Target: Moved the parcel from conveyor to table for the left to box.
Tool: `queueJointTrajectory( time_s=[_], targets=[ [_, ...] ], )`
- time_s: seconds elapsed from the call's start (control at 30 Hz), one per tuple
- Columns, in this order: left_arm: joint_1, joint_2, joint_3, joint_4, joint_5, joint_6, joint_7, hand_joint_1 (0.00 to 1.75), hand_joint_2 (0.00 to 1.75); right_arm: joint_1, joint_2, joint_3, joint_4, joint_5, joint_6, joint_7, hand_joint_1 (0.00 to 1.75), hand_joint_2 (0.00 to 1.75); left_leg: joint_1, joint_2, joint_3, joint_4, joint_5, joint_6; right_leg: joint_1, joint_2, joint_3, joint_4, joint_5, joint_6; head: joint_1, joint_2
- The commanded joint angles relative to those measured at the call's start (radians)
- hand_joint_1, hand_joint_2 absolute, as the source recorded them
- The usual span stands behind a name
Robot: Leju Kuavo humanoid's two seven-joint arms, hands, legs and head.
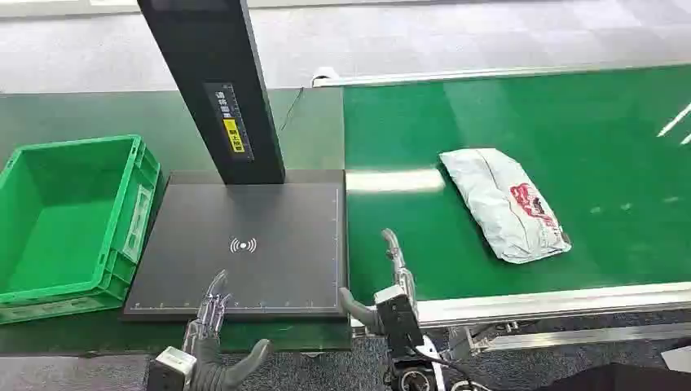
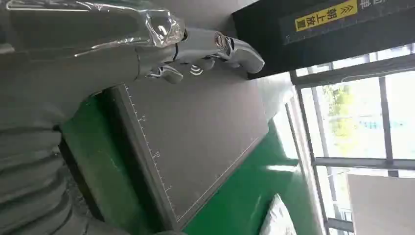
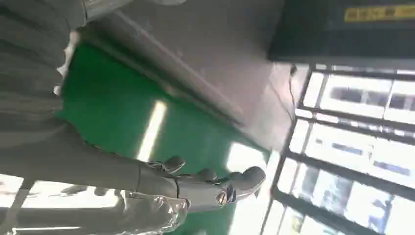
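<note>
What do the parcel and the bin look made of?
The parcel looks like a soft glossy plastic mailer bag: it is wrinkled, white-grey, with red print. The green bin looks like rigid moulded plastic, with a ribbed rim and a slight sheen.

Parcel (image 2: 279, 220) cut off by frame edge.

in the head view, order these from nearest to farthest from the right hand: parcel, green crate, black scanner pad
1. Black scanner pad: just left of the right hand, its near corner beside the hand.
2. Parcel: on the green conveyor, ahead and to the right of the hand.
3. Green crate: far left, beyond the pad.
</note>
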Motion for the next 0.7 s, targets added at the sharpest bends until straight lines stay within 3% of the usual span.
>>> queueJointTrajectory(
  time_s=[0.03, 0.1, 0.13, 0.27, 0.37, 0.6, 0.7],
  targets=[
    [-0.046, 0.030, 0.017, 0.107, 0.028, -0.020, -0.026, 0.00, 1.75, -0.073, -0.185, 0.017, -0.142, 0.218, 0.011, 0.178, 0.00, 1.75, -0.001, -0.003, 0.003, -0.003, 0.002, 0.000, -0.001, -0.003, 0.005, -0.004, 0.001, 0.000, 0.000, 0.000],
    [-0.070, 0.033, 0.012, 0.132, 0.030, -0.031, -0.030, 0.00, 1.75, -0.195, -0.227, -0.035, 0.022, 0.244, 0.002, 0.233, 0.00, 1.75, -0.001, -0.001, 0.004, -0.003, 0.002, 0.000, -0.001, -0.001, 0.005, -0.004, 0.001, 0.000, 0.000, 0.000],
    [-0.077, 0.033, 0.010, 0.138, 0.032, -0.033, -0.031, 0.00, 1.75, -0.233, -0.236, -0.055, 0.076, 0.233, 0.004, 0.208, 0.00, 1.75, -0.001, -0.001, 0.003, -0.003, 0.002, 0.000, -0.001, -0.001, 0.004, -0.003, 0.002, 0.000, 0.000, 0.000],
    [-0.097, 0.041, -0.009, 0.139, 0.046, -0.037, -0.032, 0.00, 1.75, -0.562, -0.334, -0.157, 0.529, 0.320, -0.018, 0.339, 0.00, 1.75, -0.001, 0.003, 0.004, -0.004, 0.003, 0.000, -0.001, 0.003, 0.005, -0.005, 0.005, 0.001, 0.000, 0.000],
    [-0.105, 0.052, -0.008, 0.147, 0.059, -0.038, -0.029, 0.00, 1.75, -0.712, -0.437, -0.211, 0.719, 0.346, 0.000, 0.460, 0.00, 1.75, -0.002, 0.002, 0.004, -0.002, 0.004, 0.001, -0.002, 0.002, 0.005, -0.004, 0.006, 0.001, 0.000, 0.000],
    [-0.137, 0.064, 0.002, 0.180, 0.081, -0.042, -0.037, 0.00, 1.75, -0.733, -0.557, -0.250, 0.794, 0.439, -0.020, 0.670, 0.00, 1.75, -0.003, -0.012, 0.004, -0.002, 0.006, 0.003, -0.003, -0.012, 0.008, -0.005, 0.004, 0.002, -0.001, 0.000],
    [-0.130, 0.067, 0.000, 0.168, 0.084, -0.045, -0.041, 0.00, 1.75, -0.712, -0.594, -0.277, 0.812, 0.463, -0.015, 0.740, 0.00, 1.75, -0.003, -0.009, 0.003, 0.000, 0.004, 0.003, -0.002, -0.009, 0.006, -0.002, 0.003, 0.001, 0.000, 0.000]
  ],
)
